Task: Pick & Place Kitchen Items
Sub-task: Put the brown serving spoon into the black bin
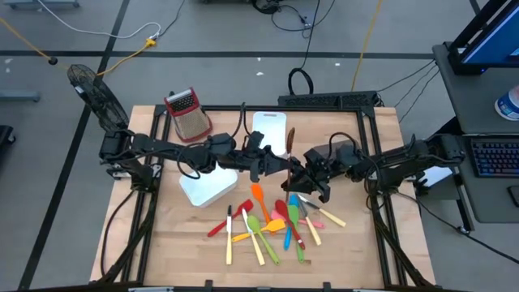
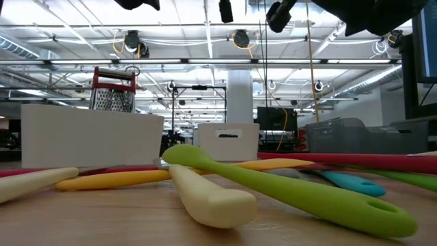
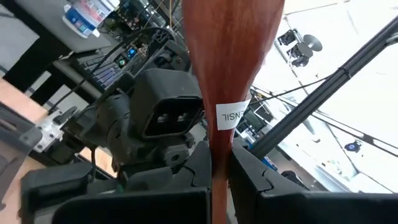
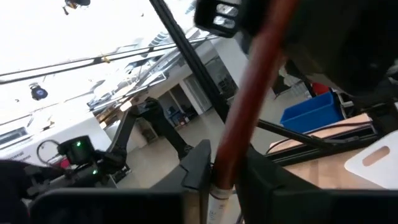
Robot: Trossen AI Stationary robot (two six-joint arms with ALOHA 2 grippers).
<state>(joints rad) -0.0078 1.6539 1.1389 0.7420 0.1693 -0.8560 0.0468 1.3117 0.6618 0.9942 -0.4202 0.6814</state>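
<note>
A brown wooden utensil (image 1: 290, 143) with a white sticker is held up over the table's middle between my two arms. It fills the left wrist view as a widening blade (image 3: 231, 56) and crosses the right wrist view as a slim handle (image 4: 250, 93). My left gripper (image 1: 272, 162) reaches it from the table's left and my right gripper (image 1: 301, 172) from the right, both shut on it. The other utensils (image 1: 272, 223), in red, orange, green, blue, yellow and cream, lie in a loose pile on the table nearer the front edge. My left gripper (image 3: 219, 183) pinches the wooden utensil at its narrow neck (image 3: 219, 155), just below the sticker and the blade, with the fingers lying across it. The utensil is lifted clear of the table. My right gripper (image 4: 225, 183) pinches the utensil's handle (image 4: 226, 163) between its two fingers, also across it. Where along the handle this is, I cannot tell.
A white bin (image 1: 208, 185) sits under the left arm, and a metal grater with a red top (image 1: 188, 113) stands at the far left. A white cutting board (image 1: 269, 130) lies at the far middle. In the low view a green spoon (image 2: 293, 191) and a cream-handled knife (image 2: 205, 195) lie close.
</note>
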